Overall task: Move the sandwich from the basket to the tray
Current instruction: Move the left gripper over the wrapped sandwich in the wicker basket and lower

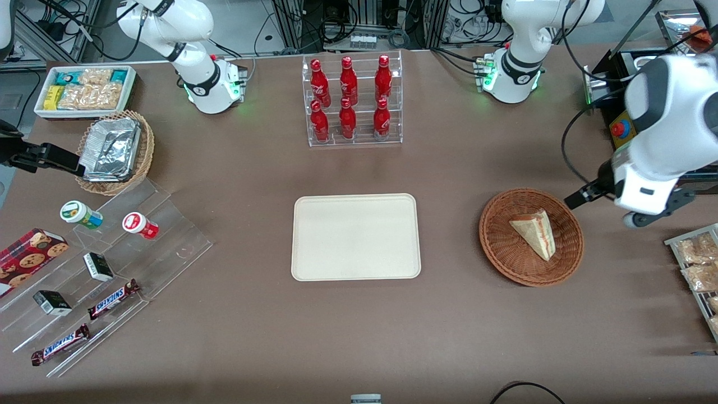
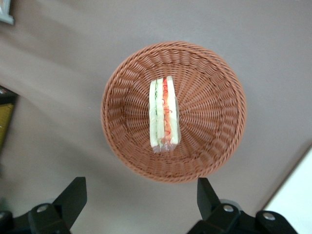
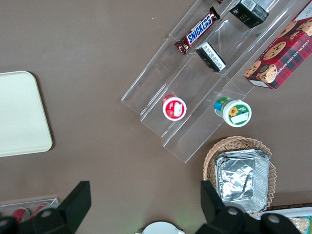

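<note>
One triangular sandwich (image 2: 163, 113) in round woven basket (image 2: 214, 92), flat smooth tray (image 1: 355, 236) beside, gripper (image 2: 141, 197) wide open, empty, above.

woven wicker basket (image 2: 214, 146); matt tray (image 1: 355, 236)

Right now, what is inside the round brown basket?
Only the sandwich lies inside the basket, filling edge up. The weave directly under it is covered. The gripper hovers open above the basket's rim, touching nothing.
</note>
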### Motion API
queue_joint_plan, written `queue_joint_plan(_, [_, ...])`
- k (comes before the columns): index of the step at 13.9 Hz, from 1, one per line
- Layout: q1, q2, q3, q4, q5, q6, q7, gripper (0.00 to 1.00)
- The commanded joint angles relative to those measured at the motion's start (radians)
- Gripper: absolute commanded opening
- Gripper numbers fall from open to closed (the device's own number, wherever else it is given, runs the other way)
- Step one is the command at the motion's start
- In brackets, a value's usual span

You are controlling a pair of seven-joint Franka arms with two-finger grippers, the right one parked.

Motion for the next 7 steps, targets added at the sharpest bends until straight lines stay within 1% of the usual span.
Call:
queue_joint_plan(1, [-0.007, -0.046, -0.006, -0.154, -0.009, 0.139, -0.074, 1.0])
queue_joint_plan(3, [-0.008, -0.057, -0.004, -0.249, -0.009, 0.266, -0.096, 1.0])
queue_joint_plan(7, [-0.003, -0.024, -0.003, -0.297, -0.009, 0.406, -0.126, 1.0])
